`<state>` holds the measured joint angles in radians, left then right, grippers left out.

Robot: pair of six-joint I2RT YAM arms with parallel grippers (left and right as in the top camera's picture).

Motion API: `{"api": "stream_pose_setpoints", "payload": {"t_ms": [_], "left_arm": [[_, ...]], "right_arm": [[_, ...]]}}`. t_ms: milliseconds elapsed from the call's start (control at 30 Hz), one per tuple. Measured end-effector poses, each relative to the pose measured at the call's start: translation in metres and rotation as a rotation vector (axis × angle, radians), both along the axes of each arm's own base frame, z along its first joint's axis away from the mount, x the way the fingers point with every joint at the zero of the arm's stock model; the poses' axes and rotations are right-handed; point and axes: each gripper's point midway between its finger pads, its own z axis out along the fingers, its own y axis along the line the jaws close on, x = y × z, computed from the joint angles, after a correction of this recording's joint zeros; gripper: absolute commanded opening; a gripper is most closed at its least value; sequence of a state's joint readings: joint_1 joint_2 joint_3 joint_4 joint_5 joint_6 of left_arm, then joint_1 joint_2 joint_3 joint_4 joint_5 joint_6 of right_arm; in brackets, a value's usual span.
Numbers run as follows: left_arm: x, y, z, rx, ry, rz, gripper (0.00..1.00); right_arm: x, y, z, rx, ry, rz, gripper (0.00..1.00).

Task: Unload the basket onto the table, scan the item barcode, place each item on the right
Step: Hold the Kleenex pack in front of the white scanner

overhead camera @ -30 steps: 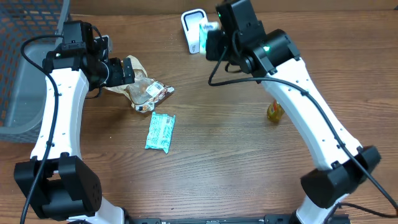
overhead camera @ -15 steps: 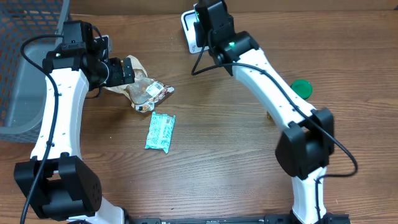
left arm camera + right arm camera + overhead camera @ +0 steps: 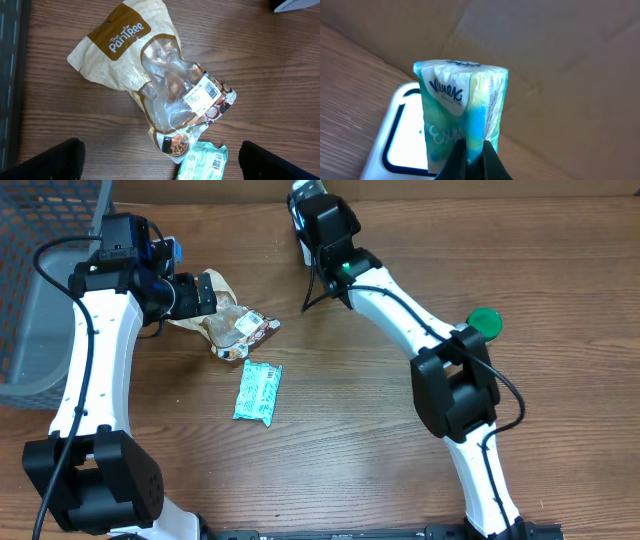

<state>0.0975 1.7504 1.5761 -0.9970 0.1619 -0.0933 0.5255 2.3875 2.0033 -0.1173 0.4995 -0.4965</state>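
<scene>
**Right wrist view.** The right claw point(image 3: 472, 152) is pressed together on the lower end of a tissue pack point(image 3: 462, 110), pinching it between the two fingers point(image 3: 454, 160). The pack stands upright, with its blue brand lettering facing the camera. Behind it, to the left, is the white scanner point(image 3: 395, 135) with its dark frame. The pack is in front of the scanner's right side; whether they touch cannot be told. A brown cardboard wall point(image 3: 545, 55) fills the background.

**Overhead view.** The right arm point(image 3: 395, 305) reaches to the far edge of the table point(image 3: 350, 450), and its end covers most of the scanner. The tissue pack cannot be made out here. A green lid point(image 3: 486, 322) lies to the right. The left claw point(image 3: 203, 293) is at the far left, high above a snack bag point(image 3: 238, 328). A teal packet point(image 3: 259, 392) lies nearer, just beside the bag. A grey basket point(image 3: 40, 290) stands at the left edge.

**Left wrist view.** The left claw is spread wide, with its fingers point(image 3: 50, 160) at the two lower corners and nothing between them. The snack bag lies flat on the table below, barcode label up. The teal packet lies at its near end.
</scene>
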Motion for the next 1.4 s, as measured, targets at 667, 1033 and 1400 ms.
{"api": "stream_pose_setpoints", "payload": {"t_ms": [667, 1033, 1400], "left_arm": [[0.0, 0.0, 0.0, 0.0, 0.0, 0.0, 0.99], [0.0, 0.0, 0.0, 0.0, 0.0, 0.0, 1.0], [0.0, 0.0, 0.0, 0.0, 0.0, 0.0, 1.0]], "right_arm": [[0.014, 0.003, -0.025, -0.417, -0.052, 0.137, 0.04], [0.016, -0.006, -0.02, -0.411, -0.067, 0.069, 0.03], [-0.025, -0.03, 0.014, -0.228, 0.097, -0.044, 0.04]]}}
